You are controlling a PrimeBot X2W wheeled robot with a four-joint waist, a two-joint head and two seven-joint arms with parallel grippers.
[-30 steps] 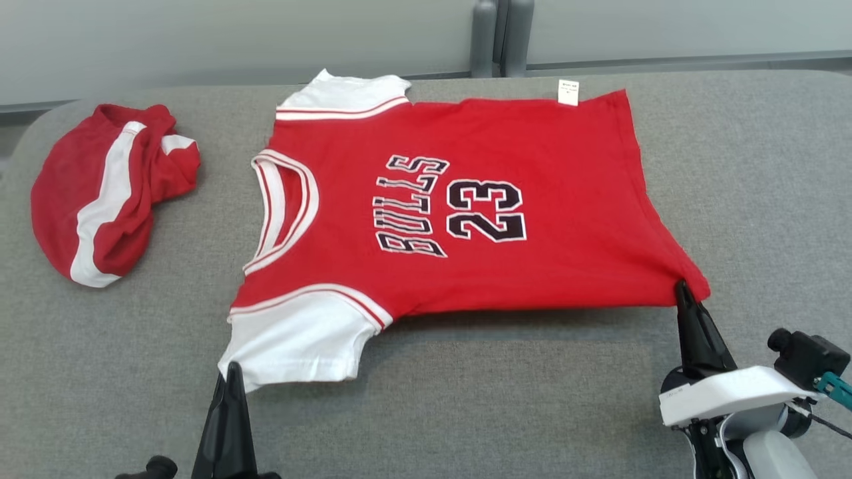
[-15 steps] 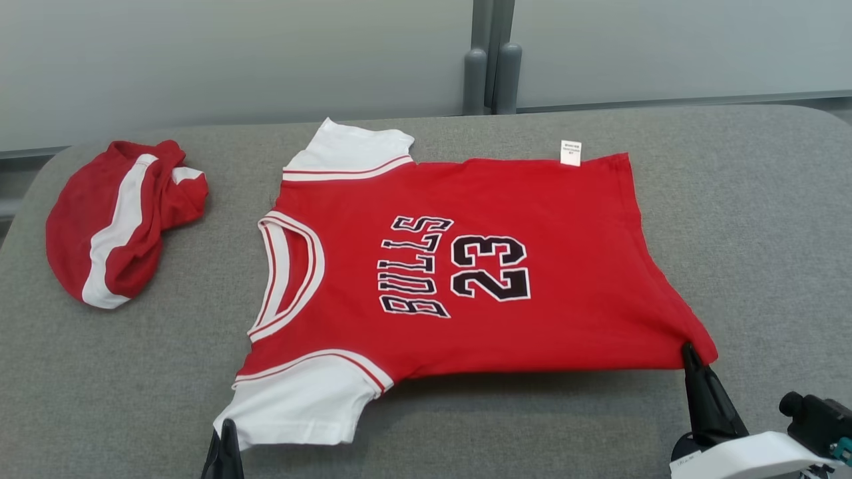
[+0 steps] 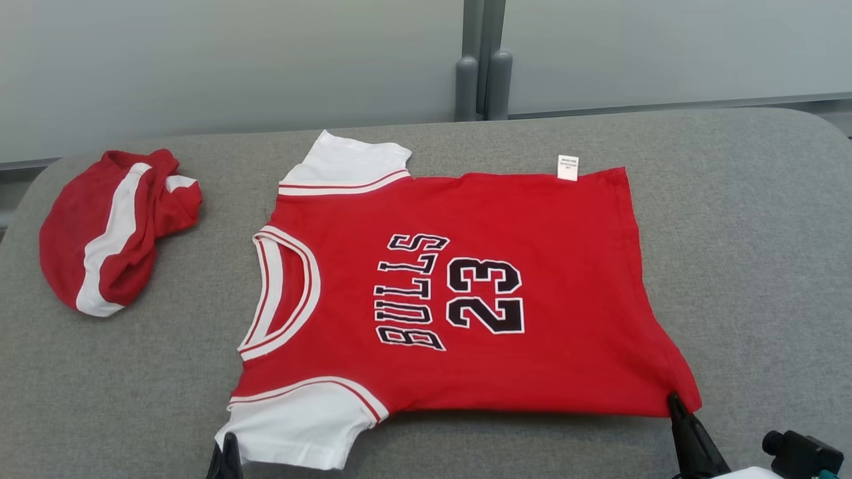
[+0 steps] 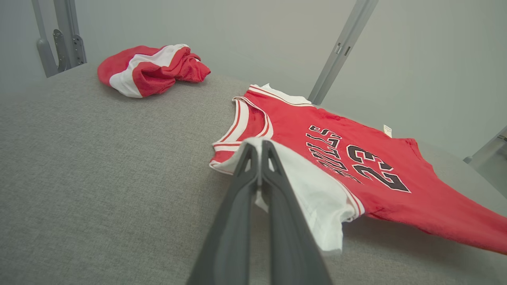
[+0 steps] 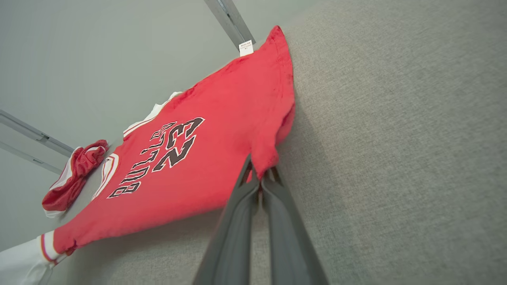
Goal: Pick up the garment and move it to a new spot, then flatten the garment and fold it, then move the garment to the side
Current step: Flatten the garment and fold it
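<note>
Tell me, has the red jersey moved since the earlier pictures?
Yes. The jersey slid toward the robot: its white label lies farther than before from the far edge of the table.

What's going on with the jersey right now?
The robot holds the red jersey by its near edge: the left gripper is shut on the white sleeve, the right gripper on the hem corner. The jersey lies spread print up on the grey table, near edge lifted slightly, not yet folded. A crumpled red and white garment lies apart to its left.
</note>
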